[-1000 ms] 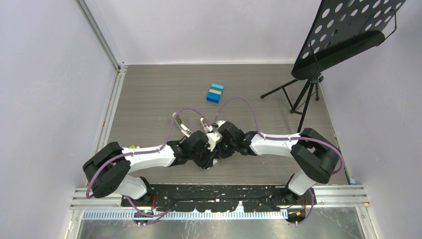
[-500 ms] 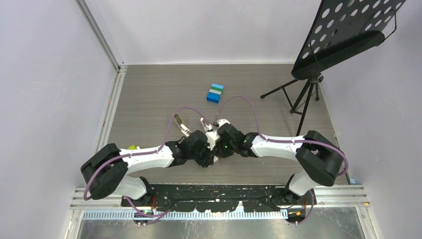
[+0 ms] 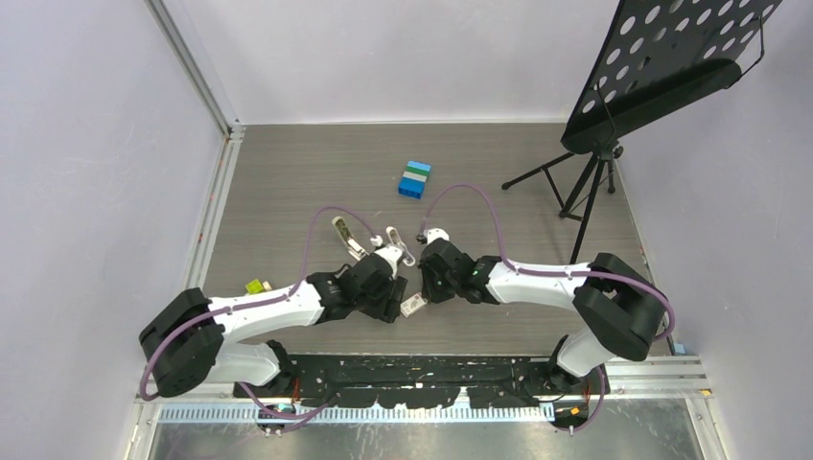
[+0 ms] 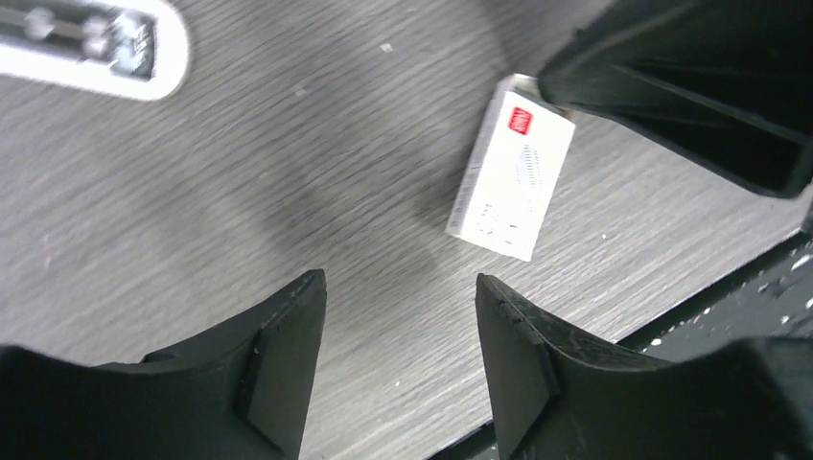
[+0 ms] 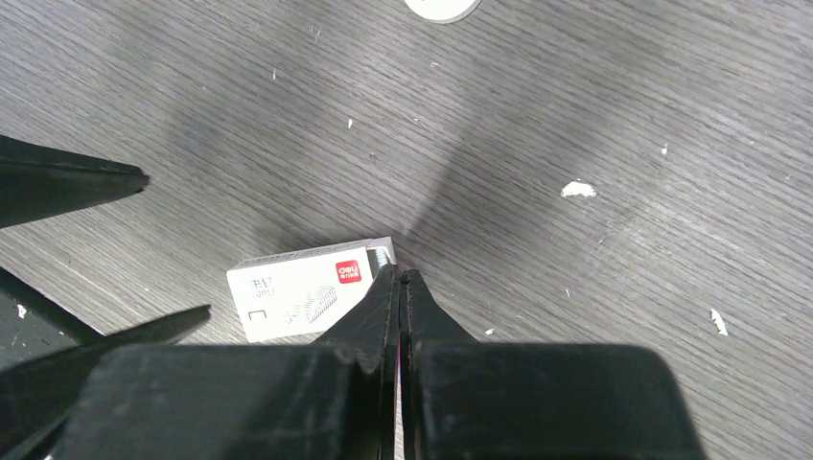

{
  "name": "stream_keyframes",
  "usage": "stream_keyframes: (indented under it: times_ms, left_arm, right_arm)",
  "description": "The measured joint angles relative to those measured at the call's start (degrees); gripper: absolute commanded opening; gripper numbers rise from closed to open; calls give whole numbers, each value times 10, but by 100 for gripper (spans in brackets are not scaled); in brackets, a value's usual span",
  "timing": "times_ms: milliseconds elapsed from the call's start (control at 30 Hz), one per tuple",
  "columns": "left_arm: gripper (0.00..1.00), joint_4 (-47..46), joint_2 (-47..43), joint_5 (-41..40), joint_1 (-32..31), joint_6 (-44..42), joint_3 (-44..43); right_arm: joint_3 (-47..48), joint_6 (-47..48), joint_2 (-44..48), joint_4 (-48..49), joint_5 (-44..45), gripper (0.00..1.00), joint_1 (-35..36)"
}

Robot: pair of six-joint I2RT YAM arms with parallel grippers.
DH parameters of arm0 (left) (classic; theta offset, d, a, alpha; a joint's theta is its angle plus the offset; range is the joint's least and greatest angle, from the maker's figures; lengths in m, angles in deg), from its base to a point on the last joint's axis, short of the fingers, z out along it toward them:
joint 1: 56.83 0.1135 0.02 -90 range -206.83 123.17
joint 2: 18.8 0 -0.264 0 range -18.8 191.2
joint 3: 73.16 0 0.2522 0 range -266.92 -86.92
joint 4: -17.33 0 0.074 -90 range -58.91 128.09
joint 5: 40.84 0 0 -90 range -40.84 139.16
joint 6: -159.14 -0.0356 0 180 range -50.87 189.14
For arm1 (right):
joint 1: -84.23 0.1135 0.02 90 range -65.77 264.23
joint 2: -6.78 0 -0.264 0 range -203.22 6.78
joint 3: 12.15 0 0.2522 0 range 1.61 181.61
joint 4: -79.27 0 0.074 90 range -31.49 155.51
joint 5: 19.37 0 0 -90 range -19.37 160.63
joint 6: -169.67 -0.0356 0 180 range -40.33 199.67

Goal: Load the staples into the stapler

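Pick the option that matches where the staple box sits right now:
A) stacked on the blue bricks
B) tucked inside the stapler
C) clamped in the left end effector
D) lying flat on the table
D: the staple box lies flat on the table, beyond the open, empty left end effector.

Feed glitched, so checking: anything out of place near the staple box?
The staple box lies flat and askew near the table's front edge, held by neither end effector; the shut right end effector sits at its end.
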Motion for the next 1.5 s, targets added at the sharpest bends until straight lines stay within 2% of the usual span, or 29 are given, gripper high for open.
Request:
stream_keyframes:
  times_ms: [200, 367, 500, 733, 867, 1067, 1500]
  left_arm:
    - [58, 36, -57, -46, 0, 154, 8]
    - [52, -23, -97, -50, 0, 292, 64]
    - [49, -80, -84, -49, 0, 374, 108]
    - [45, -178, -30, -42, 0, 436, 120]
    - [42, -215, -23, -41, 0, 459, 130]
    - [37, -232, -23, -47, 0, 481, 143]
    - [28, -262, -5, -46, 0, 507, 148]
  right_arm:
    - [-5, -8, 1, 3, 15, 0, 8]
    - [-7, -14, 14, -4, 43, 0, 21]
    - [-7, -16, 19, -9, 63, 0, 31]
    - [-7, -26, 19, -15, 90, 2, 40]
    - [-7, -34, 27, -21, 100, 8, 40]
    - [-7, -42, 59, -26, 106, 17, 40]
    - [-8, -49, 50, -26, 109, 26, 40]
